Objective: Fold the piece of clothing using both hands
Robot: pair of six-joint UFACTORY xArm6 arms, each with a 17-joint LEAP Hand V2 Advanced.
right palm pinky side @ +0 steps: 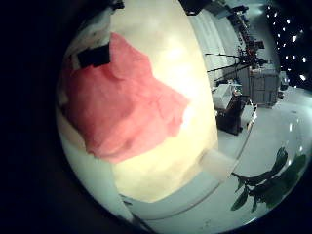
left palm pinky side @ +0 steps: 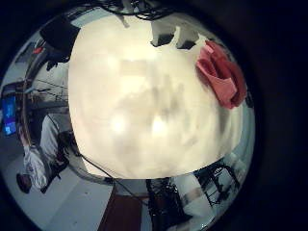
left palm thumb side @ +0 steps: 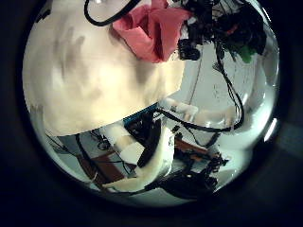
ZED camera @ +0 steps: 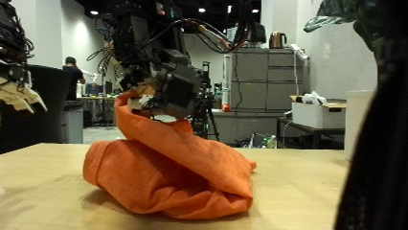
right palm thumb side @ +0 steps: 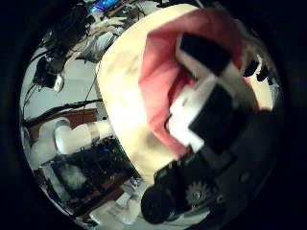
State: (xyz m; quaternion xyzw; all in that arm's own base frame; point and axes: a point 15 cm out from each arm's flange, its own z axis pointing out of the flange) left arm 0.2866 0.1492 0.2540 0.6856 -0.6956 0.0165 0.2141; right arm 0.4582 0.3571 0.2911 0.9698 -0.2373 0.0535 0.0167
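Note:
An orange piece of clothing (ZED camera: pixel 166 168) lies bunched on the wooden table (ZED camera: pixel 312 192), with one edge pulled up into a peak. My right hand (ZED camera: pixel 172 91) is at that peak, its fingers (right palm thumb side: pixel 206 91) curled on the cloth (right palm thumb side: pixel 158 86), which fills the right palm views (right palm pinky side: pixel 122 97). My left hand (ZED camera: pixel 15 84) hangs well off to the side and high above the table, fingers relaxed and holding nothing. Its palm views show the cloth (left palm pinky side: pixel 221 72) (left palm thumb side: pixel 151 28) far off, at the table's edge.
The tabletop (left palm pinky side: pixel 144 106) around the cloth is bare wood. A dark upright shape (ZED camera: pixel 376 125) stands close at the table's far side from the left hand. Grey cabinets (ZED camera: pixel 261 91) and stands are behind the table.

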